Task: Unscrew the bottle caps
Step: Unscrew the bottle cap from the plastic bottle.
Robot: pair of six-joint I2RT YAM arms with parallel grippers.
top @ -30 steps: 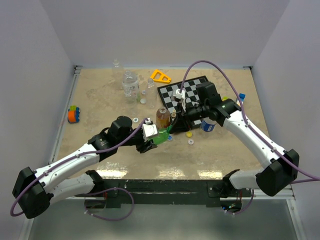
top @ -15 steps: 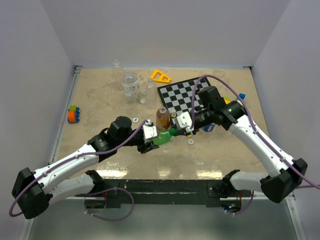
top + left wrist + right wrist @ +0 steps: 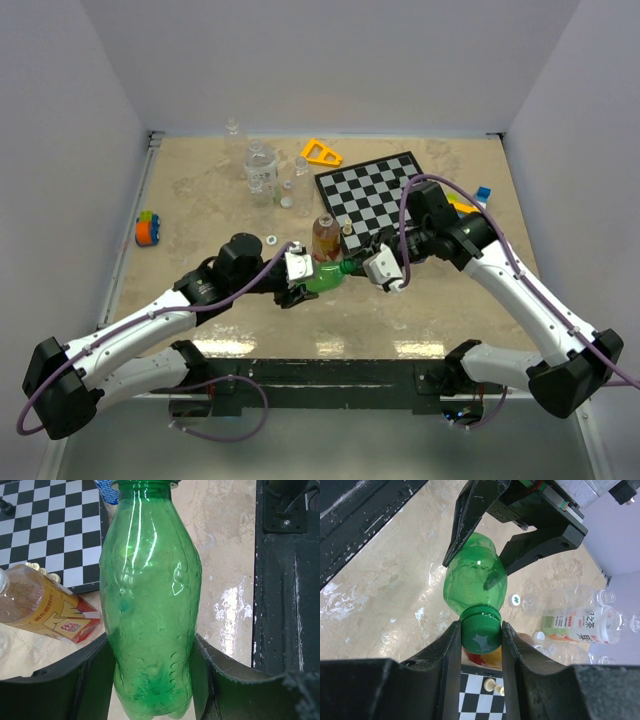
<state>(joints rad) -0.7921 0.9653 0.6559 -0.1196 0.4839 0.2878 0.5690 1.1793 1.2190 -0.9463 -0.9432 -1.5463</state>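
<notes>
Judging from how things lie, the task is about half done: the green cap (image 3: 480, 636) sits on the neck of the green bottle (image 3: 472, 582), not yet off, and the right gripper (image 3: 356, 266) is pinched tight on it. The left gripper (image 3: 152, 680) holds this bottle by its body, turned sideways over the table (image 3: 200, 200). Just behind it stands one amber bottle (image 3: 324, 237); whether it has a cap I cannot tell. I count one green bottle, one green cap, one amber bottle, and at least three loose white caps (image 3: 272, 240) (image 3: 287, 201) on the table, so probably at least three bottles are already opened
</notes>
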